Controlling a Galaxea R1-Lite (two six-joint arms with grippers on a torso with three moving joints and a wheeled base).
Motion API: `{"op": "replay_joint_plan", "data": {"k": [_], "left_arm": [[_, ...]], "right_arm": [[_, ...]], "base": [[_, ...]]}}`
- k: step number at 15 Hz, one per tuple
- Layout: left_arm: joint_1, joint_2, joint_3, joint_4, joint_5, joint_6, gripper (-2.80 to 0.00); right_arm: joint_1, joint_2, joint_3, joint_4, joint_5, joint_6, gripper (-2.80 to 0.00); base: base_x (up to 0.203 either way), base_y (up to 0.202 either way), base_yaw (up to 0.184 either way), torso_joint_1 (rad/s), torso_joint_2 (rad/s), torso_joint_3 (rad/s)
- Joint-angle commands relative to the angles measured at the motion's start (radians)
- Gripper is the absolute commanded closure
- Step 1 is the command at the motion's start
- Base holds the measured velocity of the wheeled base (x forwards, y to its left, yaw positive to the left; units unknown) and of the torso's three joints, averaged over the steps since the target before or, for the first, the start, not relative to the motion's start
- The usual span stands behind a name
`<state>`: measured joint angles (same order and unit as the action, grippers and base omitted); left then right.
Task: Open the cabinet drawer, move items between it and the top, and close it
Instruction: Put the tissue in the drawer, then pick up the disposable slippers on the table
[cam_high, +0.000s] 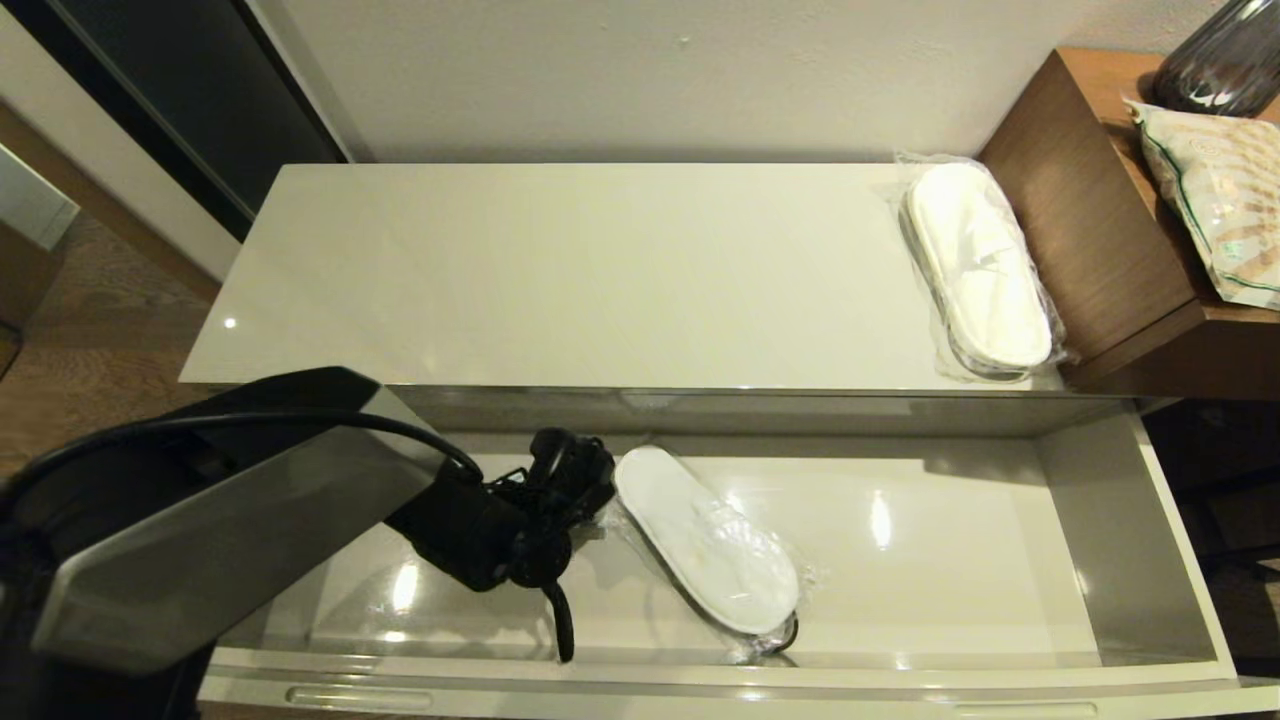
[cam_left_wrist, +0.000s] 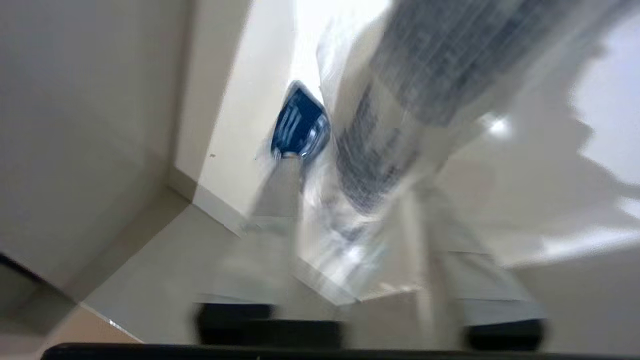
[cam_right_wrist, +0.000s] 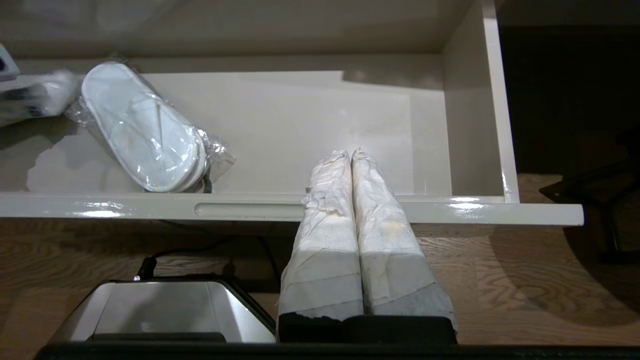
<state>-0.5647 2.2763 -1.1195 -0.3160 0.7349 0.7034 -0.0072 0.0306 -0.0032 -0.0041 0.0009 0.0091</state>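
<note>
The cabinet drawer (cam_high: 1120, 520) stands pulled wide open below the glossy top (cam_high: 560, 270). One clear-wrapped pair of white slippers (cam_high: 975, 270) lies at the top's right end. A second wrapped pair (cam_high: 705, 540) rests slanted on the drawer floor. My left gripper (cam_high: 600, 500) is down in the drawer at that pair's rear end. Its taped fingers (cam_left_wrist: 270, 240) stand apart, open, with crinkled wrap and the slipper sole (cam_left_wrist: 400, 100) between them. A dark blue label (cam_left_wrist: 300, 127) shows at the pack's far end. My right gripper (cam_right_wrist: 351, 152) hangs shut before the drawer front (cam_right_wrist: 450, 210).
A brown wooden desk (cam_high: 1100, 200) butts against the cabinet's right end. It carries a green-trimmed snack bag (cam_high: 1215, 200) and a dark vase (cam_high: 1225, 55). The drawer's right half is bare floor (cam_high: 950, 560). Wood flooring (cam_right_wrist: 525, 280) lies in front.
</note>
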Motion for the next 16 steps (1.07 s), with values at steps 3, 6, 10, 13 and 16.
{"op": "replay_joint_plan", "data": {"k": [3, 6, 10, 13, 16], "left_arm": [[0.002, 0.023, 0.026, -0.081, 0.026, 0.007, -2.80], [-0.012, -0.097, 0.006, -0.071, 0.025, 0.005, -2.80], [-0.023, -0.392, -0.014, 0.118, 0.022, -0.007, -2.80], [-0.028, -0.669, -0.106, 0.601, 0.025, -0.083, 0.00], [-0.030, -0.893, -0.257, 1.163, 0.049, -0.237, 0.00]], "right_arm": [[0.000, 0.002, 0.000, -0.001, 0.001, 0.000, 0.00], [0.000, 0.002, 0.000, -0.001, 0.001, 0.000, 0.00], [0.000, 0.002, 0.000, -0.001, 0.001, 0.000, 0.00], [0.000, 0.000, 0.000, -0.001, 0.001, 0.000, 0.00], [0.000, 0.000, 0.000, -0.001, 0.001, 0.000, 0.00]], "base": [[0.000, 0.000, 0.000, 0.000, 0.00, 0.000], [0.000, 0.000, 0.000, 0.000, 0.00, 0.000], [0.000, 0.000, 0.000, 0.000, 0.00, 0.000], [0.000, 0.000, 0.000, 0.000, 0.00, 0.000], [0.000, 0.000, 0.000, 0.000, 0.00, 0.000]]}}
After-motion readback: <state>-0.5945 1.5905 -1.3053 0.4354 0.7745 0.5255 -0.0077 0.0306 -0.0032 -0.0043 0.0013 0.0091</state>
